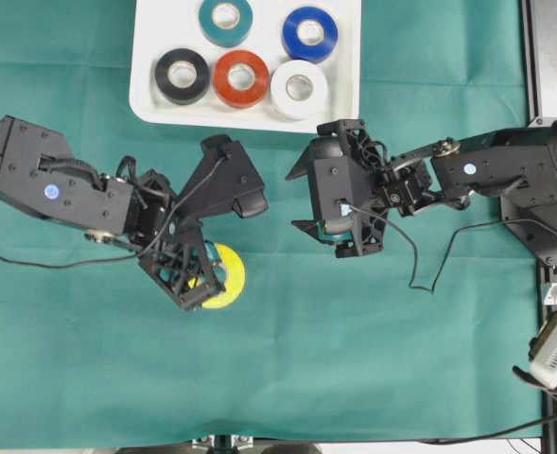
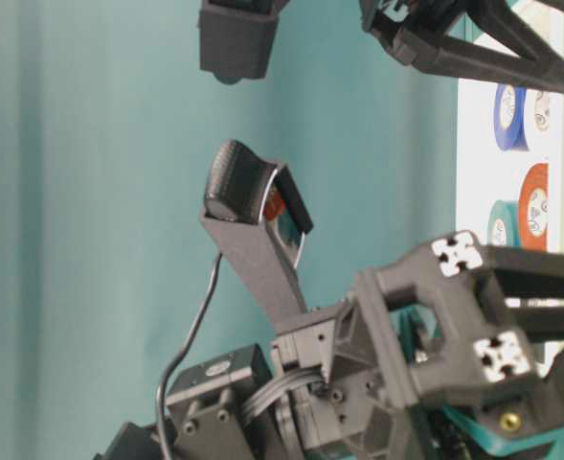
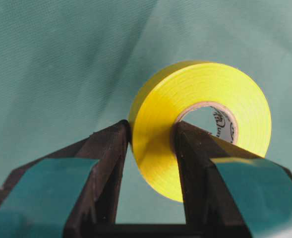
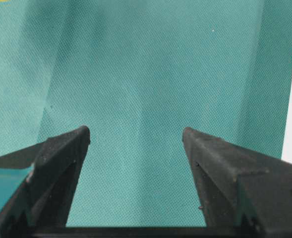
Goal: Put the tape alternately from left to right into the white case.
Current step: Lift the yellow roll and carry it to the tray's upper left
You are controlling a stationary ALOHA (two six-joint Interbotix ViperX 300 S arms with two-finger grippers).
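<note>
Nearest the left wrist camera, the wall of the yellow roll (image 3: 200,124) is being pinched by the left gripper (image 3: 150,144): one finger is being pressed against the outer face and the other is being pushed through the pale core. Only that view is showing the grip clearly. From overhead, most of the yellow roll (image 1: 223,276) is being hidden under the left gripper (image 1: 202,276), and only a crescent of it is being seen against the green cloth (image 1: 373,359). The roll is being lifted off the cloth.

The right gripper (image 4: 136,139) is being held wide open over bare cloth, with nothing between its fingers; from overhead the right gripper (image 1: 339,213) is being seen near the front edge of the white case (image 1: 146,66), apart from it.

Inside the case, five rolls are being shown lying flat from overhead: the teal roll (image 1: 225,21) and blue roll (image 1: 309,34) in the back row, the black roll (image 1: 182,76), orange-red roll (image 1: 240,78) and white roll (image 1: 299,89) in the front row. With the yellow one, six rolls are being counted. The case's far edge is being cut off by the frame. At table level only parts of four rolls are being made out, the rest being blocked by arm parts.
</note>
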